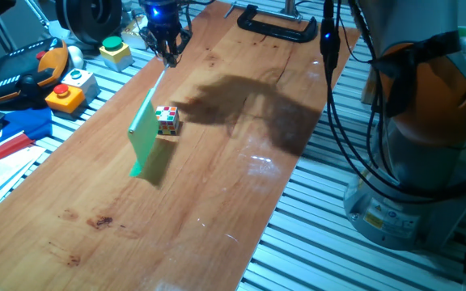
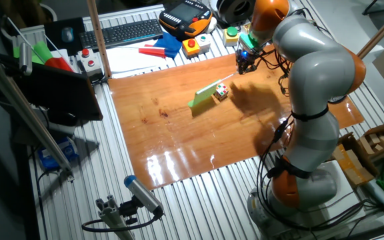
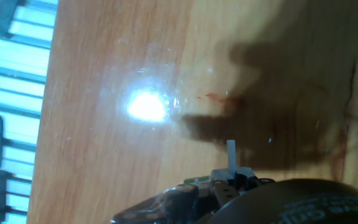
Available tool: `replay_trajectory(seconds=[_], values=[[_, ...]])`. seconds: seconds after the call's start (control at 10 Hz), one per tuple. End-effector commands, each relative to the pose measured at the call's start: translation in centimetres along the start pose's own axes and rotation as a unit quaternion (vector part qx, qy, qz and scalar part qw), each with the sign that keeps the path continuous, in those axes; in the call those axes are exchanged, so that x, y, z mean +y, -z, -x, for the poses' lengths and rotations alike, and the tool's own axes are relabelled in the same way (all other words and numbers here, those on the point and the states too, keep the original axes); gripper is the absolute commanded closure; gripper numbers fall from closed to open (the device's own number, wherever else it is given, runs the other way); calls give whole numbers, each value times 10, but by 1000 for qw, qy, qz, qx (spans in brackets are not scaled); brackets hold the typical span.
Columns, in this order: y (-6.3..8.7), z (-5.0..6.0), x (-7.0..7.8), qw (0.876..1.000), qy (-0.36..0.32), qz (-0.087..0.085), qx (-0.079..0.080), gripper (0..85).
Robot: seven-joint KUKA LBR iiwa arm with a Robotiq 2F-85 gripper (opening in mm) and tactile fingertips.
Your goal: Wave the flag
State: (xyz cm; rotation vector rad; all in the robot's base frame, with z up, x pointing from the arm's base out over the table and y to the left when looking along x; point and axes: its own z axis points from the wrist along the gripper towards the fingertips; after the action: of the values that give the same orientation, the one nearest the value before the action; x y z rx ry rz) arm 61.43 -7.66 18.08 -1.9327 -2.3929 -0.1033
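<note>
- Silver-grey robot base (image 1: 395, 214) and orange-banded arm fill the near right of one fixed view, standing on slatted aluminium just right of the wooden bench (image 1: 217, 186).
- Far to the left of that bench lie a red strip (image 1: 2, 149) and a blue cloth (image 1: 23, 123), with an orange-and-black teach pendant (image 1: 23, 73) behind them.
- Next, going right, sit button boxes: an orange one with a red button, a grey one with a small green button and a yellow one with a green button (image 1: 115, 50).
- On the bench's left-centre is the flag (image 1: 146, 137), a bright green sheet standing edge-on and tilted, its lowest corner at or very close to the wood.
- Its thin pale stick (image 1: 159, 79) slants up and back into the end effector (image 1: 168, 50).
- That end effector, lit blue at the top, has its fingers pinched together on the stick's upper end, at the far edge of the bench.
- Just right of the sheet sits a small multicoloured puzzle cube (image 1: 167, 120), close beside it; whether they touch I cannot tell.
- A dark arm shadow falls right of the cube.
- At the far right edge lies a black C-clamp (image 1: 277, 24).
- From the hand view, only a short pale stub of stick (image 3: 231, 154) shows above the dark housing, over bare wood with a bright glare spot.
</note>
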Motion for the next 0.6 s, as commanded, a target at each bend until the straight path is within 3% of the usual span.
replay_trajectory(seconds=[0.0,0.3,0.5], values=[[2,-1,-2,1000,-4,0,2,843],[6,-4,-6,1000,-18,-3,2,843],[12,-6,-12,1000,-19,-8,-8,843]])
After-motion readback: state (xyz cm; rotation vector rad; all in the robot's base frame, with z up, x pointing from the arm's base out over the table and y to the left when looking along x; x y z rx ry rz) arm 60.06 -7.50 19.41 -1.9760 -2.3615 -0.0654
